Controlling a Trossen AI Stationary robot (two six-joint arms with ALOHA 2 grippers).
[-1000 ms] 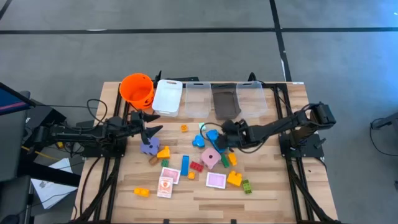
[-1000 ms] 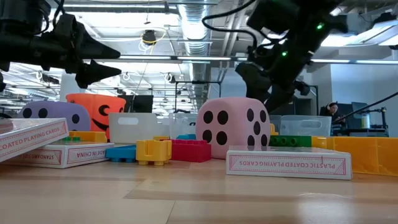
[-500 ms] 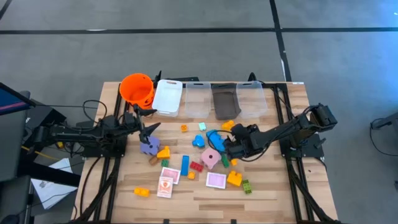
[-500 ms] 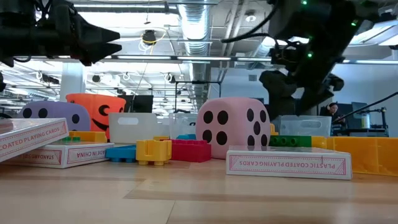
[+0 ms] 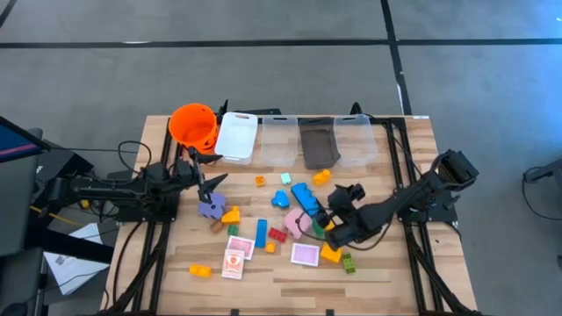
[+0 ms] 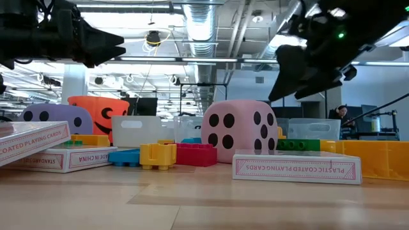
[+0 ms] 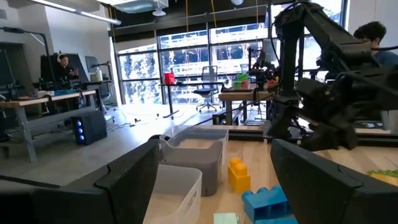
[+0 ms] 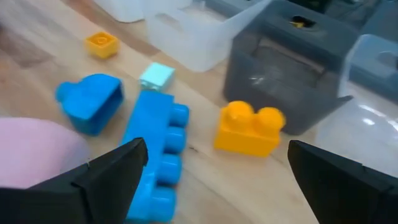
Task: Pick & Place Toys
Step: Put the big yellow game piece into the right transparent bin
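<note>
- Toys still litter the table [image 5: 386, 263]: bricks, cards and the pink die [image 5: 296, 223] sit mid-table, the purple die [image 5: 211, 206] at its 9 o'clock; sorting looks barely begun.
- Right gripper [image 5: 335, 230] hangs at the pink die's 3 o'clock, fingers spread, nothing held.
- Left gripper [image 5: 211, 172] waits near the orange bucket [image 5: 193, 125], fingers apart, empty.
- Bins [image 5: 279, 139] at 12 o'clock: contents hard to make out; one dark bin [image 5: 317, 142] may hold something.

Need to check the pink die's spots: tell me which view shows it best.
The low view: the pink die faces the camera, black spots plain. The high view shows only part of it, beside the right tool. The right wrist view catches a pink corner; the left wrist view misses it.
</note>
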